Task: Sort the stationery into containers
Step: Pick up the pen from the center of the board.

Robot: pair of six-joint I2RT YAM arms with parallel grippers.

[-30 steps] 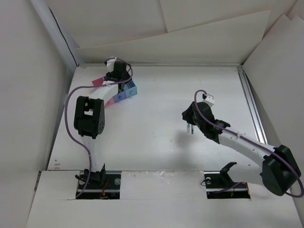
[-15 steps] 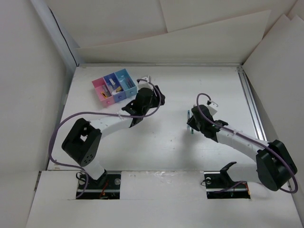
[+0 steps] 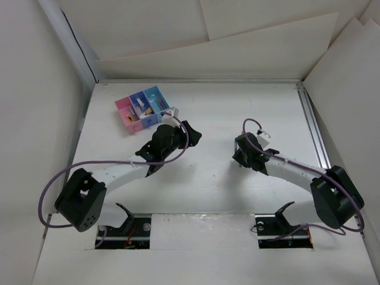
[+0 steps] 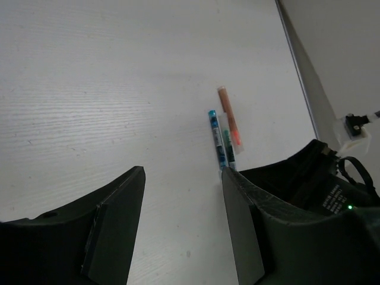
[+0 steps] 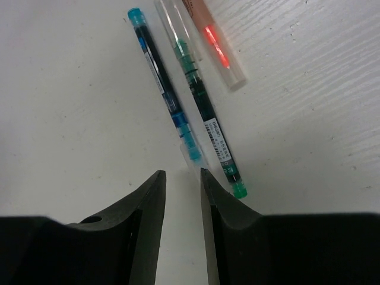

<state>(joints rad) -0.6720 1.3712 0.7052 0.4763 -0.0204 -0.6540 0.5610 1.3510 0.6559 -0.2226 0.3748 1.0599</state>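
Three pens lie side by side on the white table: a blue pen [image 5: 163, 83], a dark green pen [image 5: 205, 104] and a pink-red pen [image 5: 214, 35]. They also show in the left wrist view: the blue pen [image 4: 214, 135], the green pen [image 4: 226, 148] and the pink-red pen [image 4: 230, 122]. My right gripper [image 5: 182, 175] hovers low over their near ends, jaws a narrow gap apart and empty, with the blue pen's clear tip at its right finger [image 5: 222, 202]. My left gripper [image 4: 181, 228] is open and empty, left of the pens. The pink [image 3: 125, 111], dark blue [image 3: 138, 105] and light blue [image 3: 155, 98] bins stand at the far left, with small items inside.
The right arm [image 4: 314, 178] fills the lower right of the left wrist view, close to the pens. White walls [image 3: 208, 53] ring the table, and a metal rail [image 3: 313, 127] runs along its right side. In the top view the right gripper [image 3: 239, 153] covers most of the pens.
My left arm has swung away from the bins, right and toward the table's middle. My right gripper has dropped lower over the pens.
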